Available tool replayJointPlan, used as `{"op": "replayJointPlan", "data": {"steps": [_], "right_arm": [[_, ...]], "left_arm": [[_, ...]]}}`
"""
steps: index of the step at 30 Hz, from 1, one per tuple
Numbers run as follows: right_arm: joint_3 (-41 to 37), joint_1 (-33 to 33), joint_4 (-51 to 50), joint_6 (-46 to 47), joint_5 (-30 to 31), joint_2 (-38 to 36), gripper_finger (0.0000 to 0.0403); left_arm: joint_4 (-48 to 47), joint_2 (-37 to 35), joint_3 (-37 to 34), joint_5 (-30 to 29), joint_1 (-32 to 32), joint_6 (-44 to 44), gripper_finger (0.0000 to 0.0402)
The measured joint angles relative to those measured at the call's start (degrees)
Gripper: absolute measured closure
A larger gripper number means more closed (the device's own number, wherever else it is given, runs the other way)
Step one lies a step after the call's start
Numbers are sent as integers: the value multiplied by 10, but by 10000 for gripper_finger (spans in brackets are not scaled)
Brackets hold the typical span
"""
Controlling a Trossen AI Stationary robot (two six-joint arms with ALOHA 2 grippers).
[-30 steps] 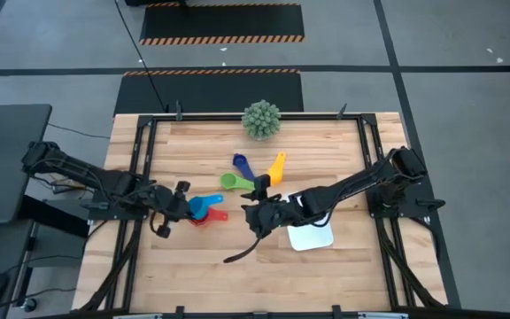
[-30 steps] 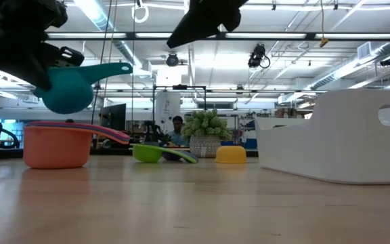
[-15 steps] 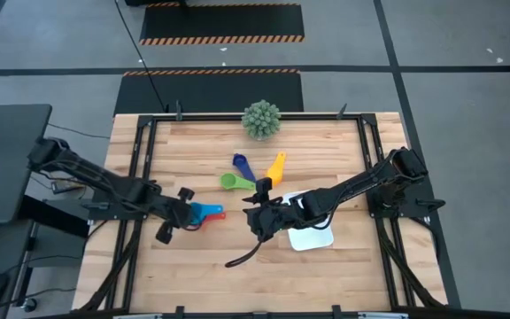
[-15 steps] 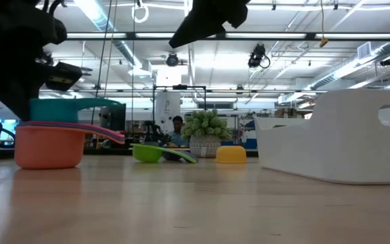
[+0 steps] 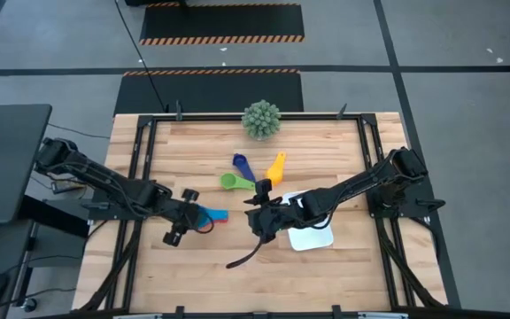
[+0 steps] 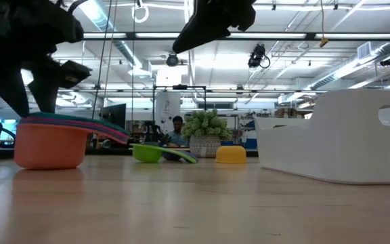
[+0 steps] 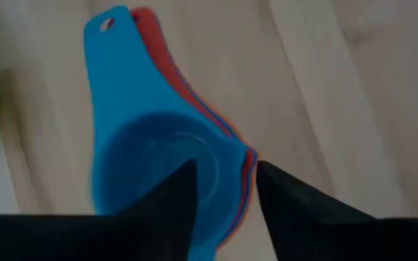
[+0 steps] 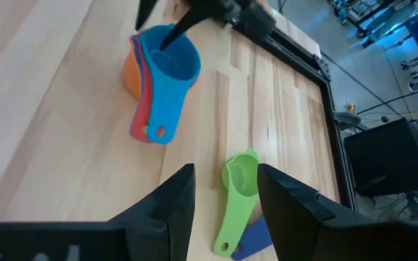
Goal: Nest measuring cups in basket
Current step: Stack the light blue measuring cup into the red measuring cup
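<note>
A light blue measuring cup (image 7: 158, 167) sits nested on top of a stack of purple, red and orange cups (image 6: 51, 146) on the table's left half. My left gripper (image 7: 226, 188) stands over the stack (image 5: 205, 214), open. One finger is inside the blue bowl and the other outside its rim. My right gripper (image 8: 226, 196) hovers open above the table middle (image 5: 257, 221), beside the white basket (image 5: 312, 237). Green (image 5: 229, 181), dark blue (image 5: 241, 163) and yellow (image 5: 277, 166) cups lie loose farther back.
A spiky green plant (image 5: 261, 119) stands at the far edge. The right arm reaches across the basket's far part. The basket's tall white wall (image 6: 344, 135) fills the right of the low view. Bare wood lies along the near edge and the far left.
My left gripper has moved down. It carried the light blue cup from the air down onto the stack. The cup is now seated level in the red one, its handle lying over the other handles. The right arm has kept still.
</note>
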Motion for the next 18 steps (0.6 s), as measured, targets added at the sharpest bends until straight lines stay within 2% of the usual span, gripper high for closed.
{"op": "replayJointPlan", "data": {"steps": [7, 12, 18], "right_arm": [[0, -9, -10, 9, -33, 0, 246], [0, -8, -60, 14, -31, 0, 246], [-13, -8, -89, 31, -28, -12, 246]], "left_arm": [[-32, 0, 41, -30, 0, -32, 234], [-28, 0, 26, -81, 12, -66, 234], [21, 0, 13, -75, 52, -74, 238]]}}
